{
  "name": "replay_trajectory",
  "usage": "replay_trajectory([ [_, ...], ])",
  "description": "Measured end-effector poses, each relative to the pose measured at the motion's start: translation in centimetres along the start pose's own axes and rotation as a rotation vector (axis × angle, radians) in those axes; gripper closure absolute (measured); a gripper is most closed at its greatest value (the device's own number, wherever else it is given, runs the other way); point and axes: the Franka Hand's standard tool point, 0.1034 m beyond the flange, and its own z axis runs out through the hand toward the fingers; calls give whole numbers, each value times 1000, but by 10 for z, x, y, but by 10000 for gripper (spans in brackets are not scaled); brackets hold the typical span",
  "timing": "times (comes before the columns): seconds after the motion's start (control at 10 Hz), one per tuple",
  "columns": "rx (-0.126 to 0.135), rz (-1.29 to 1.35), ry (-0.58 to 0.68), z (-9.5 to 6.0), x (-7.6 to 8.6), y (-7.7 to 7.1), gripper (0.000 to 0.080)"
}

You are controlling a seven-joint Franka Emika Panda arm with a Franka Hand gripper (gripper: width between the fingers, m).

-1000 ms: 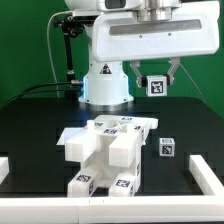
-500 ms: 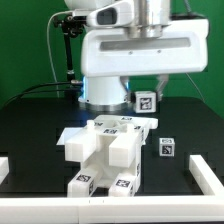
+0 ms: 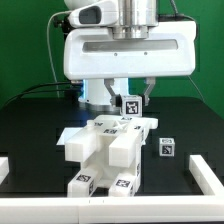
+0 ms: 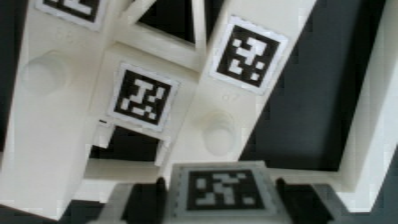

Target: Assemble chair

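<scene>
We note the gripper (image 3: 130,101) clamped on a small tagged part (image 3: 129,105), held above the partly built chair (image 3: 105,152) on the black table (image 3: 30,125). A loose tagged block (image 3: 167,148) lies at the exterior view's right.

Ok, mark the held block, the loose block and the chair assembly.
held block (image 3: 129,105): exterior view, tag face.
loose block (image 3: 167,148): exterior view, tagged front.
chair assembly (image 3: 105,150): exterior view, white middle slab.
</scene>
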Motion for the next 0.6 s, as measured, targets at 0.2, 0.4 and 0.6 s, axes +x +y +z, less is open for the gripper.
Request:
replay_trajectory([
  [0.2, -4, 23, -40, 22, -13, -8, 514],
  [0.4, -6, 22, -42, 25, -14, -10, 514],
  [0.6, -10, 22, -22, 27, -13, -10, 514],
])
